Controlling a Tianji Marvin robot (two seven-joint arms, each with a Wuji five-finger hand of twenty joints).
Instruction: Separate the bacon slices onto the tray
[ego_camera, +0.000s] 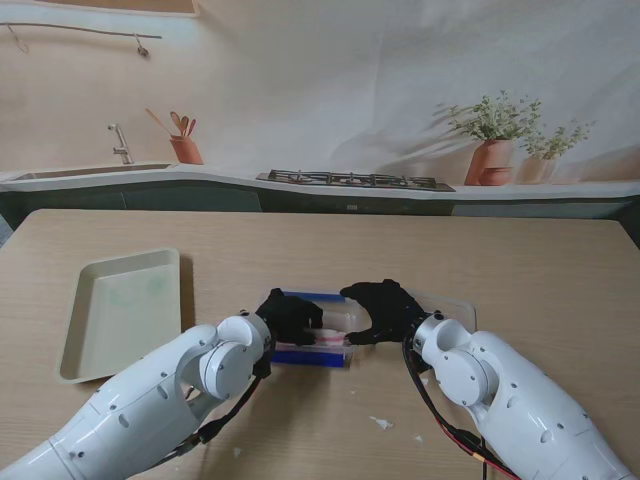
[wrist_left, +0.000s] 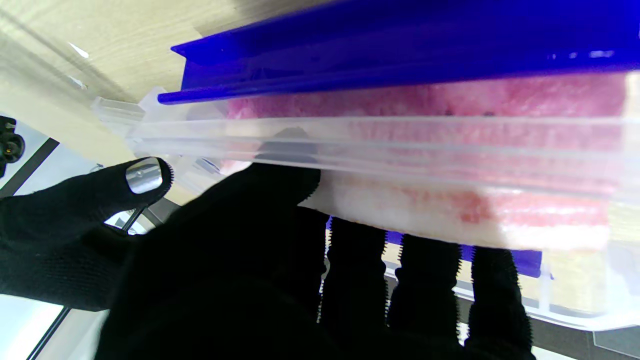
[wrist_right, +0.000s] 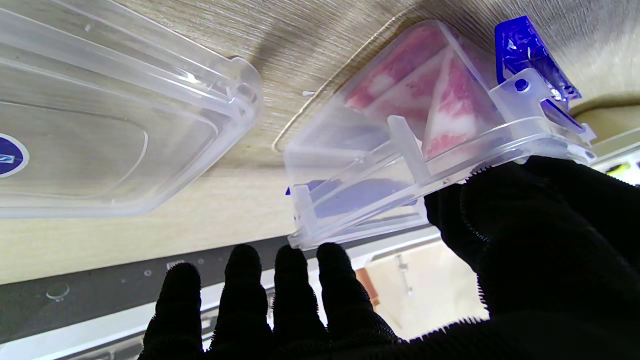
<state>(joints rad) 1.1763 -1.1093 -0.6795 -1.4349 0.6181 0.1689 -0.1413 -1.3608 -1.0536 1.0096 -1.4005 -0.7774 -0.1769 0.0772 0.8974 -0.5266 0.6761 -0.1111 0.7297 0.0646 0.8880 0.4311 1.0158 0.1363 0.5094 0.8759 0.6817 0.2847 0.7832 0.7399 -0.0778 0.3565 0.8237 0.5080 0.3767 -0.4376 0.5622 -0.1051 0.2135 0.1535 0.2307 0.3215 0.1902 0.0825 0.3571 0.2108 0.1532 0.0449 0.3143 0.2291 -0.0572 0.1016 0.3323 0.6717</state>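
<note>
A clear plastic box with blue clips sits at the middle of the table and holds pink-and-white bacon. My left hand reaches into its left end. In the left wrist view a bacon slice lies across three fingers, another finger presses it from the box side, and my left hand is closed on it. My right hand arches over the box's right end. There its thumb rests on the box rim, the other fingers spread and touching nothing. The cream tray lies to the left.
The clear lid lies on the table just right of the box, also seen as lid in the right wrist view. Small white scraps lie nearer to me. A counter with sink and stove runs behind the table's far edge.
</note>
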